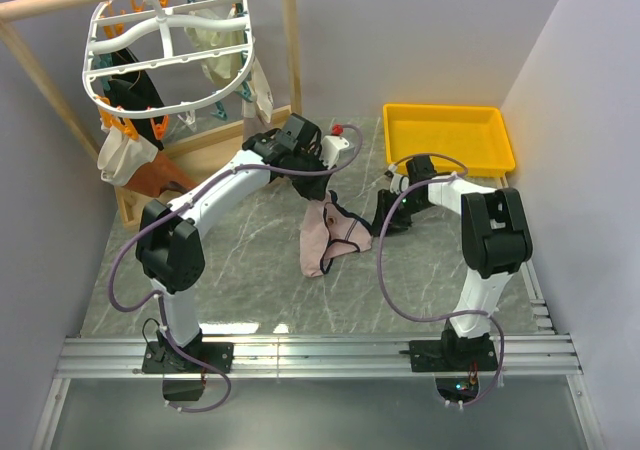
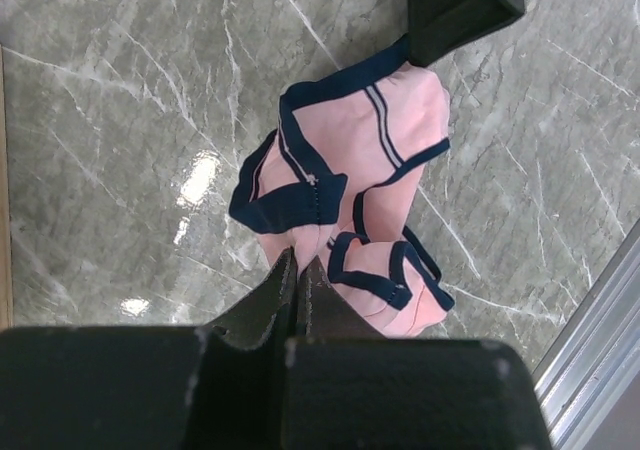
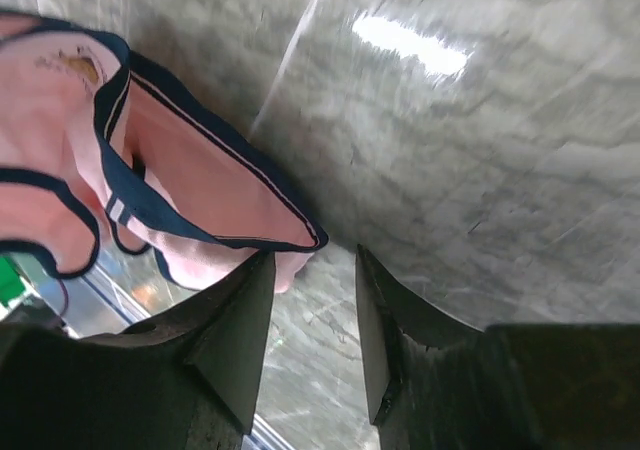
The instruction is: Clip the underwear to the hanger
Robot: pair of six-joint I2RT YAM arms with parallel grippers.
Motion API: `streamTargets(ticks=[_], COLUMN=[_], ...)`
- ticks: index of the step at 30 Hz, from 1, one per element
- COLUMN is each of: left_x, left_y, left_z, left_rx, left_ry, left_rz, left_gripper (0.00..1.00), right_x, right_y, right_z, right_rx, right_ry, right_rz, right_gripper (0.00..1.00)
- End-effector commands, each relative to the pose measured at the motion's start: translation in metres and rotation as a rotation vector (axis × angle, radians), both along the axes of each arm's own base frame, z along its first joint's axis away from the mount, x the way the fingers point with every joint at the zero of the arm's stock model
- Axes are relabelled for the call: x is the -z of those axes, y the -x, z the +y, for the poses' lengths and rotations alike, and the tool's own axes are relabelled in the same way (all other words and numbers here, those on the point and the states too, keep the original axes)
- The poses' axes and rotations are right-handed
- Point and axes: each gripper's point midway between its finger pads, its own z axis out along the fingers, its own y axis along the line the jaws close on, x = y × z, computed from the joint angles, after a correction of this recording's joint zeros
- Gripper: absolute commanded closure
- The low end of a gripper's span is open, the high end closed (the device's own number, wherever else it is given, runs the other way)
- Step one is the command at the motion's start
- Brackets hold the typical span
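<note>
Am pinching underwear [image 2: 370, 150] in left claw [image 2: 298, 270], claw pressed together on bunched pink fold. Garment hanging over counter [image 1: 250, 270] between arms; cannot tell if lower edge touching. Right claw [image 3: 312, 270] standing spread beside navy-trimmed edge, gripping nothing. Hanger [image 1: 160, 60] hanging far left. Am worrying: thin grip slipping during lift, or cloth arriving crumpled, leaving no flat edge to clip.

My marble tabletop [image 1: 250, 280] carries a yellow tray [image 1: 445, 140] in its far right corner, a wooden frame base [image 1: 230, 132] far left.
</note>
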Motion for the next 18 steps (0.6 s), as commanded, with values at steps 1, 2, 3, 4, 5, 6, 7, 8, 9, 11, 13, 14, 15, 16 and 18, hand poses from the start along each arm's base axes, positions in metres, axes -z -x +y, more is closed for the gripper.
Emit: streamTargets(ticks=[1, 2, 3, 4, 5, 6, 7, 8, 9, 11, 13, 14, 15, 16, 18], left_x=[-0.005, -0.005, -0.005, -0.004, -0.003, -0.002, -0.002, -0.001, -0.001, 0.002, 0.003, 0.004, 0.005, 0.005, 0.006], left_y=[-0.002, -0.002, -0.002, -0.002, -0.003, -0.002, -0.003, -0.003, -0.003, -0.004, -0.005, -0.006, -0.005, -0.005, -0.005], left_z=[-0.005, -0.005, -0.005, -0.004, -0.003, -0.002, -0.001, 0.0, 0.001, 0.004, 0.005, 0.006, 0.006, 0.006, 0.006], left_rx=[0.023, 0.023, 0.024, 0.022, 0.02, 0.019, 0.016, 0.014, 0.014, 0.002, -0.004, -0.006, -0.007, -0.008, -0.011], left_ry=[0.038, 0.038, 0.039, 0.036, 0.034, 0.031, 0.032, 0.033, 0.035, 0.036, 0.037, 0.039, 0.039, 0.039, 0.038], left_rz=[-0.018, -0.018, -0.017, -0.016, -0.016, -0.014, -0.011, -0.006, -0.005, 0.004, 0.011, 0.01, 0.014, 0.015, 0.013], left_gripper=[0.99, 0.99, 0.99, 0.99, 0.99, 0.99, 0.99, 0.99, 0.99, 0.98, 0.98, 0.98, 0.98, 0.98, 0.98], right_x=[0.004, 0.004, 0.005, 0.008, 0.007, 0.007, 0.01, 0.01, 0.01, 0.01, 0.013, 0.012, 0.014, 0.013, 0.013], right_y=[-0.026, -0.029, -0.03, -0.03, -0.032, -0.031, -0.03, -0.029, -0.027, -0.024, -0.02, -0.02, -0.019, -0.02, -0.022], right_z=[0.001, 0.002, 0.003, 0.006, 0.008, 0.013, 0.015, 0.017, 0.019, 0.025, 0.027, 0.029, 0.03, 0.031, 0.031], right_rx=[0.052, 0.055, 0.054, 0.048, 0.045, 0.033, 0.026, 0.021, 0.011, -0.01, -0.016, -0.019, -0.021, -0.024, -0.022], right_ry=[0.036, 0.04, 0.042, 0.042, 0.039, 0.028, 0.024, 0.018, 0.006, -0.025, -0.036, -0.048, -0.053, -0.058, -0.06], right_rz=[-0.046, -0.051, -0.052, -0.044, -0.047, -0.038, -0.029, -0.023, -0.015, 0.002, 0.026, 0.029, 0.039, 0.037, 0.04], right_gripper=[0.54, 0.54, 0.53, 0.53, 0.53, 0.54, 0.54, 0.55, 0.55, 0.57, 0.58, 0.59, 0.6, 0.61, 0.67])
